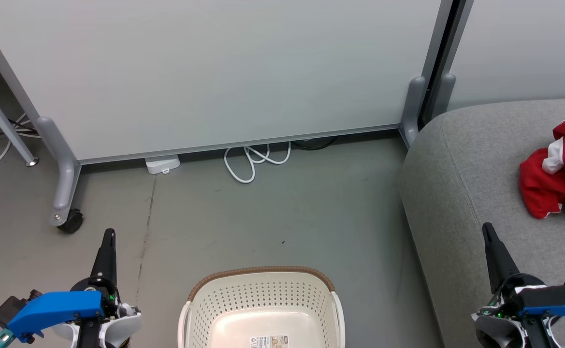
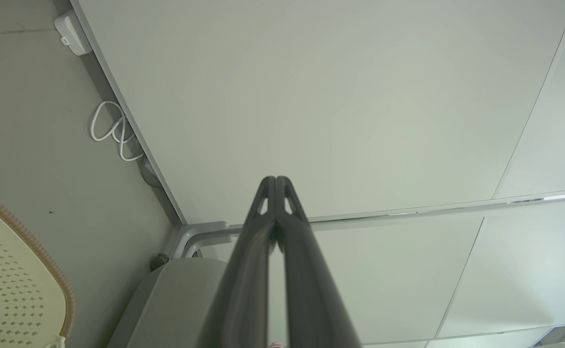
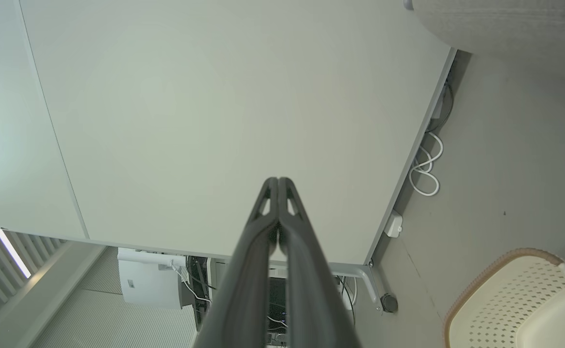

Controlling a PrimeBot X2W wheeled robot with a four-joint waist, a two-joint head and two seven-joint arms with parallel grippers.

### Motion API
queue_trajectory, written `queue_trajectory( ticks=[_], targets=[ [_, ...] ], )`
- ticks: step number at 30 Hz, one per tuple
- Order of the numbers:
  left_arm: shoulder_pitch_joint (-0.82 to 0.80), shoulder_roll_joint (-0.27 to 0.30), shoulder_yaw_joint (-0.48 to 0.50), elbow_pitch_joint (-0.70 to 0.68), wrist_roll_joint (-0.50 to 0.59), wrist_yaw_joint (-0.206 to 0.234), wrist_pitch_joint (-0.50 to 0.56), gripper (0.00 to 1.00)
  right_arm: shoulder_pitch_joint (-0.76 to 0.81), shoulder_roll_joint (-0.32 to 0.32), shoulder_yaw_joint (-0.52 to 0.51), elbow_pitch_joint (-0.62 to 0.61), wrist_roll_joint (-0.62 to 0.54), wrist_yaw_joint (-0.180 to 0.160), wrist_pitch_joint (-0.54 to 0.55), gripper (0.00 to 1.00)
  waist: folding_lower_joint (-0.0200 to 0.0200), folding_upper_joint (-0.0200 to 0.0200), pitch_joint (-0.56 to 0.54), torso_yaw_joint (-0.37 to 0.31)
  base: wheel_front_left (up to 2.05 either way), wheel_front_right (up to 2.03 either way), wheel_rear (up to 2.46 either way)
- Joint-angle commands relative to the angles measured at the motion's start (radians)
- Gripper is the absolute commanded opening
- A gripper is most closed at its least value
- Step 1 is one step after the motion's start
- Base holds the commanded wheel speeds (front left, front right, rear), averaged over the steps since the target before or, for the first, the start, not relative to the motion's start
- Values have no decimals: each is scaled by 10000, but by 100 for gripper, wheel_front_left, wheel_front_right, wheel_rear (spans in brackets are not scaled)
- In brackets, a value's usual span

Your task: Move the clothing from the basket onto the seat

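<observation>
Both arms sit low. The left gripper point(image 1: 109, 237) at lower left and the right gripper point(image 1: 488, 229) at lower right each have their dark fingers pressed together, gripping nothing. The bunched red clothing point(image 1: 550, 191) lies on the light-grey woven sofa seat point(image 1: 461, 159) at the right edge. The cream perforated plastic basket point(image 1: 261, 273), bottom centre, shows a bare floor and a sticker, so the job looks not yet done, and the hands idle. Behind are a pale partition panel point(image 1: 214, 72) and a looped white cable point(image 1: 255, 162), neither in the way.

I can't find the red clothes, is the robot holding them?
No, the red clothing lies on the grey seat, apart from the right gripper and the left gripper.
</observation>
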Motion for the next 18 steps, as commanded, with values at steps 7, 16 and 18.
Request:
queue_trajectory(
  ticks=[7, 16, 18],
  targets=[
    [-158, 5, 121, -87, -619, -91, 170, 0, -167, -6, -45, -44, 675, 7, 176, 0, 0, 0, 5, -37, 0, 0, 0],
    [-175, 5, 191, -103, -1143, -113, 313, 0, -199, -5, -66, -39, 1202, 7, 311, 0, 0, 0, 11, -78, 0, 0, 0],
    [-174, 5, 189, -102, -1144, -113, 312, 0, -191, -5, -64, -39, 1202, 7, 311, 0, 0, 0, 11, -78, 0, 0, 0]
  ],
)
